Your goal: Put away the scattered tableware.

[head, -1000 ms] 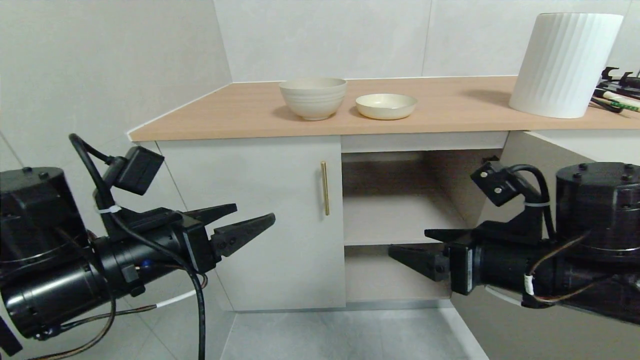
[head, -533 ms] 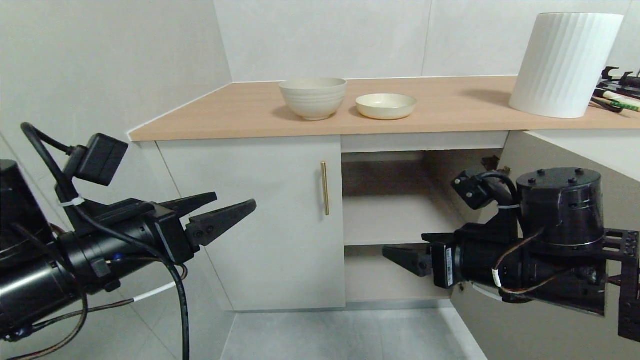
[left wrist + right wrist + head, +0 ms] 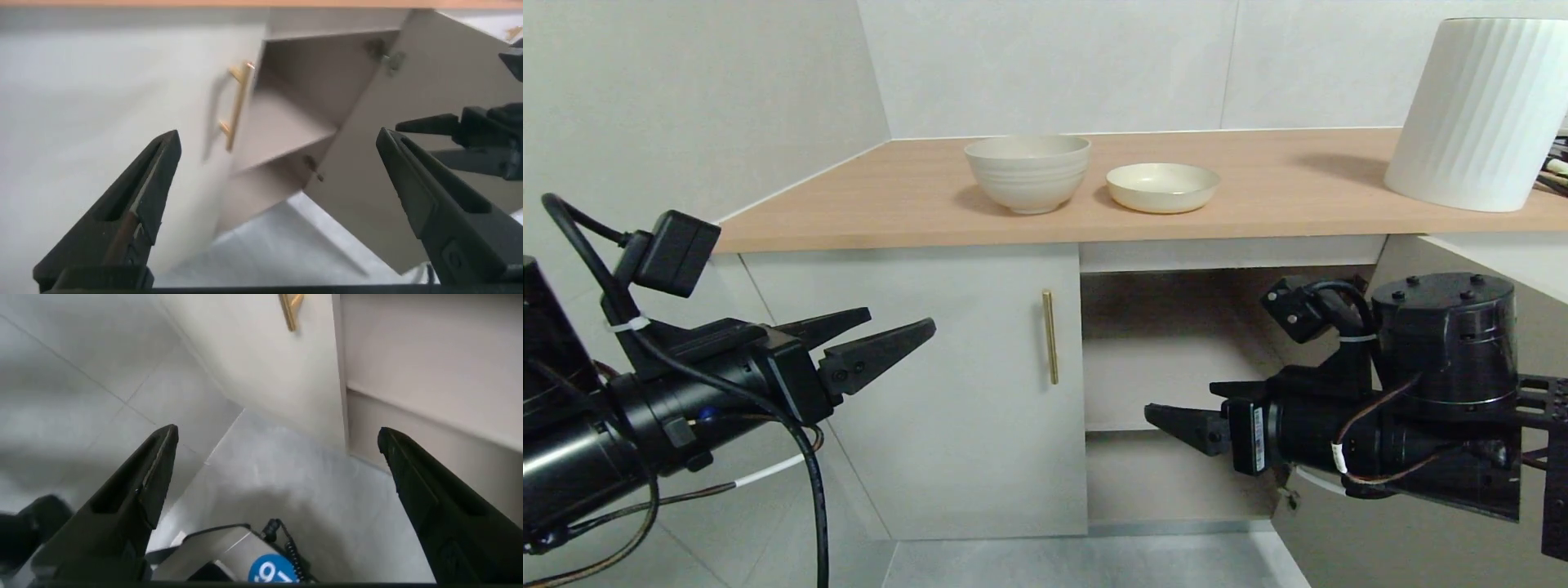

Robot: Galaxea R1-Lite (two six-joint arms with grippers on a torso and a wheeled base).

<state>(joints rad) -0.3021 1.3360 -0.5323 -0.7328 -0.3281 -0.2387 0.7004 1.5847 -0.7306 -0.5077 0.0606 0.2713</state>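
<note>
- Found a deep cream bowl (image 3: 1027, 171) and a shallow dish (image 3: 1162, 187) side by side, not touching, on the wooden countertop (image 3: 1258, 175).
- Noted a white ribbed container (image 3: 1482, 114) well to their right on the same top.
- Saw below a cabinet door (image 3: 947, 392) shut, with a brass handle (image 3: 1049, 336); beside it an open compartment with a shelf (image 3: 1168, 359).
- Found the left gripper (image 3: 902, 320) before the shut door, fingers spread wide, holding nothing.
- Found the right gripper (image 3: 1180, 400) before the open compartment, fingers likewise wide, empty.
</note>
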